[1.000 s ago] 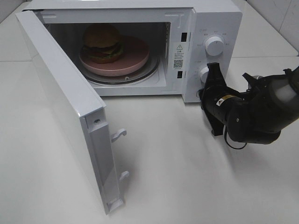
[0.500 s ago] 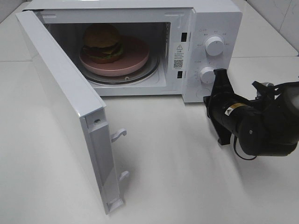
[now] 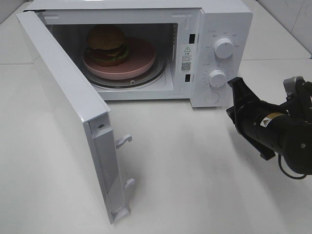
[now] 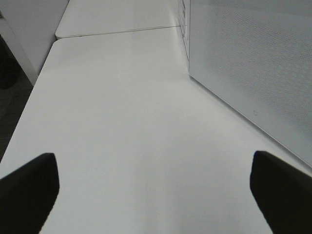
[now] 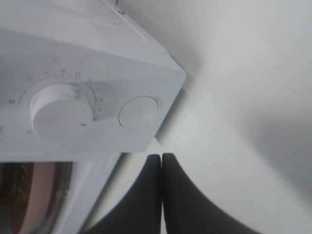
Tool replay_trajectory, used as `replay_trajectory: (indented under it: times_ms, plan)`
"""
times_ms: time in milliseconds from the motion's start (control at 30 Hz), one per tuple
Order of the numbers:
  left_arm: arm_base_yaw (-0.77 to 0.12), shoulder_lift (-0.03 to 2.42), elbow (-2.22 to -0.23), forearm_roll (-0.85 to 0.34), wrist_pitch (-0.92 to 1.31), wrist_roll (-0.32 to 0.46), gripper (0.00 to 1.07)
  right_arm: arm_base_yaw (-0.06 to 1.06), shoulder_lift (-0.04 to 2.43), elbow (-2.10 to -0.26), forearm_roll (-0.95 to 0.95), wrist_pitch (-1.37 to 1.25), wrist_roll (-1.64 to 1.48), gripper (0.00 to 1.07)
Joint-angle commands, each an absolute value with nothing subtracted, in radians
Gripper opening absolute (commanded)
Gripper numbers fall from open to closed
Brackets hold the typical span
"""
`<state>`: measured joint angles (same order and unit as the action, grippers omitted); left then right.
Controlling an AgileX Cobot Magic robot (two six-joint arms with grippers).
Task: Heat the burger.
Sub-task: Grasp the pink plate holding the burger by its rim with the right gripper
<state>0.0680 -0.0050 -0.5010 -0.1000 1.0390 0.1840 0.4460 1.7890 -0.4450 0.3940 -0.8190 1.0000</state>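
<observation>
The burger (image 3: 107,45) sits on the pink dish (image 3: 142,61) inside the open microwave (image 3: 229,19). The right gripper (image 5: 161,158), jaws pressed together, is by the microwave's front corner. The left gripper's (image 4: 156,185) jaws are wide apart.

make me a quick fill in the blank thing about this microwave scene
1. The burger rests on a dish whose colour is ___.
2. The microwave has its door standing ___.
3. The right gripper, near the microwave's lower front corner, has its fingers pressed together, so it is ___.
4. The microwave's front panel carries ___ round dials.

Missing words: pink; open; shut; two.
</observation>
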Motion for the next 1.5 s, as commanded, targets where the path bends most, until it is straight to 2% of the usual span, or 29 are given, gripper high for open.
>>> replay_trajectory:
  times_ms: [33, 167, 233, 267, 400, 500, 633, 733, 767, 800, 833, 867, 900, 933, 967, 1000, 1033, 1067, 1133, 1500]
  plan:
    - [0.068, -0.026, -0.498, -0.106, 1.036, 0.181, 1.01, 0.446, 1.686, -0.434, 0.391, -0.642, 0.752, 0.00]
    - [0.068, -0.026, -0.498, -0.106, 1.036, 0.181, 1.01, 0.446, 1.608, -0.434, 0.420, -0.498, 0.530, 0.00]
    - [0.068, -0.026, -0.498, -0.106, 1.036, 0.181, 1.01, 0.446, 1.518, -0.445, 0.472, -0.288, 0.311, 0.00]
    - [0.068, -0.026, -0.498, -0.106, 1.036, 0.181, 1.01, 0.446, 1.518, -0.445, 0.472, -0.288, 0.311, 0.00]
    - [0.068, -0.026, -0.498, -0.106, 1.036, 0.181, 1.01, 0.446, 1.456, -0.489, 0.476, -0.012, 0.043, 0.00]
    - [0.068, -0.026, -0.498, -0.106, 1.036, 0.181, 1.01, 0.446, 1.450, -0.527, 0.475, 0.123, -0.070, 0.00]
    - [0.068, -0.026, -0.498, -0.106, 1.036, 0.181, 1.01, 0.446, 1.450, -0.559, 0.464, 0.178, -0.193, 0.03]
    - [0.068, -0.026, -0.498, -0.106, 1.036, 0.181, 1.01, 0.446, 1.450, -0.588, 0.457, 0.196, -0.320, 0.12]
    - [0.068, -0.026, -0.498, -0.106, 1.036, 0.181, 1.01, 0.446, 1.450, -0.609, 0.457, 0.205, -0.377, 0.22]
    - [0.068, -0.026, -0.498, -0.106, 1.036, 0.181, 1.01, 0.446, 1.450, -0.609, 0.457, 0.205, -0.377, 0.22]
    - [0.068, -0.026, -0.498, -0.106, 1.036, 0.181, 1.01, 0.446, 1.450, -0.618, 0.457, 0.208, -0.401, 0.29]
    - [0.068, -0.026, -0.498, -0.106, 1.036, 0.181, 1.01, 0.446, 1.450, -0.644, 0.457, 0.230, -0.461, 0.48]
    - [0.068, -0.026, -0.498, -0.106, 1.036, 0.181, 1.01, 0.446, 1.450, -0.644, 0.457, 0.230, -0.461, 0.48]
    - [0.068, -0.026, -0.498, -0.106, 1.036, 0.181, 1.01, 0.446, 1.450, -0.676, 0.457, 0.280, -0.515, 0.67]
    - [0.068, -0.026, -0.498, -0.106, 1.036, 0.181, 1.01, 0.446, 1.451, -0.690, 0.457, 0.320, -0.548, 0.75]
    - [0.068, -0.026, -0.498, -0.106, 1.036, 0.181, 1.01, 0.446, 1.451, -0.690, 0.457, 0.320, -0.548, 0.75]
    - [0.068, -0.026, -0.498, -0.106, 1.036, 0.181, 1.01, 0.446, 1.454, -0.722, 0.447, 0.411, -0.648, 0.93]
    - [0.068, -0.026, -0.498, -0.106, 1.036, 0.181, 1.01, 0.446, 1.454, -0.722, 0.447, 0.411, -0.648, 0.93]
    - [0.068, -0.026, -0.498, -0.106, 1.036, 0.181, 1.01, 0.446, 1.454, -0.757, 0.422, 0.492, -0.773, 1.01]
    - [0.068, -0.026, -0.498, -0.106, 1.036, 0.181, 1.01, 0.446, 1.454, -0.866, 0.301, 0.653, -1.075, 0.98]
